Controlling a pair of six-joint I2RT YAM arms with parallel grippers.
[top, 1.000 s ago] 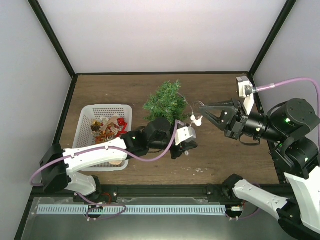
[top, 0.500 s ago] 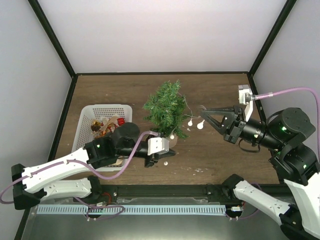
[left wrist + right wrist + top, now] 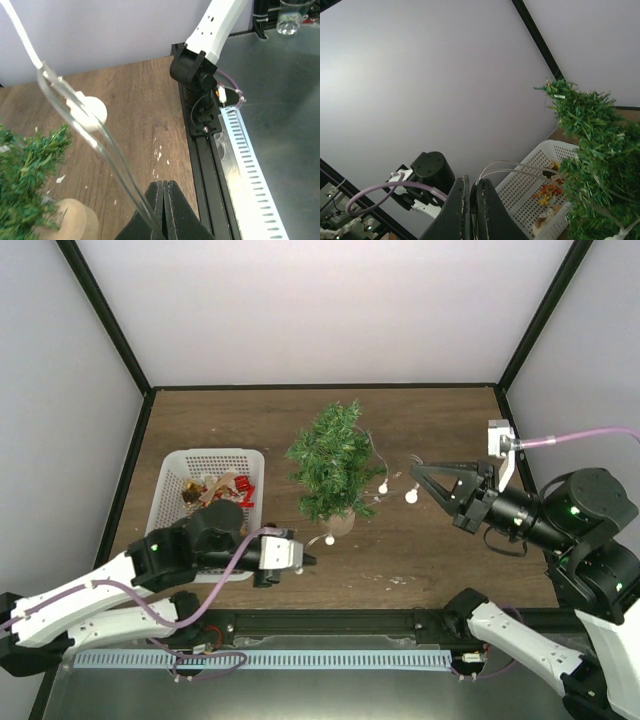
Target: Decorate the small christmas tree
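glossy white moulded shells (image 3: 95, 592) cover the long links of both arms, with matte black cylindrical joint housings (image 3: 215, 525) between them. a loose lilac cable (image 3: 190, 618) trails along the left arm, and a second lilac cable (image 3: 580, 434) joins the right arm's white boxy wrist camera block (image 3: 498, 441). small green indicator lights (image 3: 572, 508) glow on the right arm's black joints. the left gripper (image 3: 164, 184) and the right gripper (image 3: 472, 181) are slim, black and wedge-shaped, tapering to thin tips.

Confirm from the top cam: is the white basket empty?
No, a pile of red, gold and tan ornaments lies inside the white basket.
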